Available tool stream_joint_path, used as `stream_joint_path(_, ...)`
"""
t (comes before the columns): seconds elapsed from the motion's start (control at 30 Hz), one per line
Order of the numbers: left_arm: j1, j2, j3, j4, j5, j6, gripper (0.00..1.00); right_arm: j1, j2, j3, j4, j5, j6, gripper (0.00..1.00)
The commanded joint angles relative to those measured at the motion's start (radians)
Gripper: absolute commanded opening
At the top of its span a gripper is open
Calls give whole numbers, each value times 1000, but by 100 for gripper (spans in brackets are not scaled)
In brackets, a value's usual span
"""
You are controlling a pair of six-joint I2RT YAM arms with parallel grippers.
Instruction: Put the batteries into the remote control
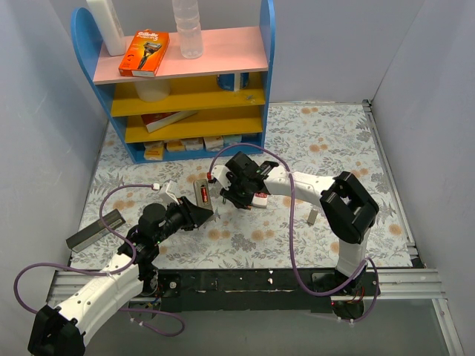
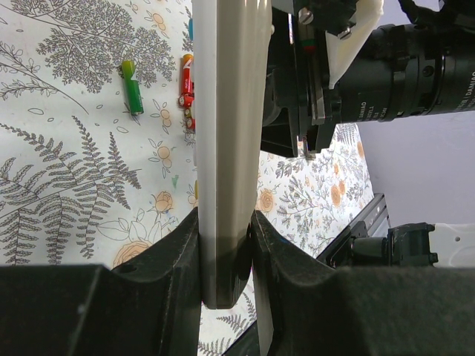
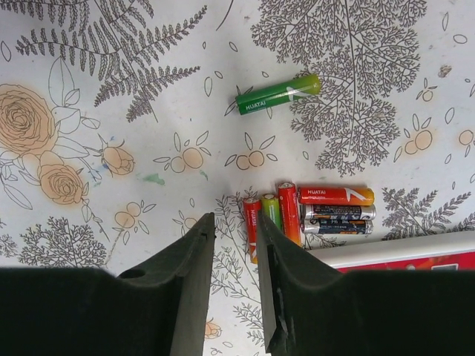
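Observation:
My left gripper (image 2: 226, 248) is shut on one end of the remote control (image 2: 228, 126), which I see edge-on, standing up from the jaws. From above, the remote control (image 1: 202, 194) shows a red battery in its open back. Loose batteries (image 3: 319, 210), red, green and dark, lie bunched on the floral cloth. A single green battery (image 3: 278, 94) lies apart beyond them. My right gripper (image 3: 234, 219) hangs open just left of the bunch with nothing between its fingers, its right finger overlapping a red battery. In the left wrist view a green battery (image 2: 133, 87) and red ones (image 2: 187, 83) lie left of the remote.
A red-and-white box (image 3: 415, 254) lies right next to the battery bunch. A blue shelf unit (image 1: 185, 81) with boxes and a bottle stands at the back. A grey box (image 1: 96, 230) sits at the left edge, and a small white piece (image 1: 312, 216) lies near the right arm.

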Motion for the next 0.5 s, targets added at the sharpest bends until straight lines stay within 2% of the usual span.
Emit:
stream_joint_path(0.0,-3,-25,33,5,-21,7,0,2,11,13,-3,0,-12,35)
stream_joint_path(0.47,-3,-36,33,1,-16,4,0,4,56,-26,14,52,-30,34)
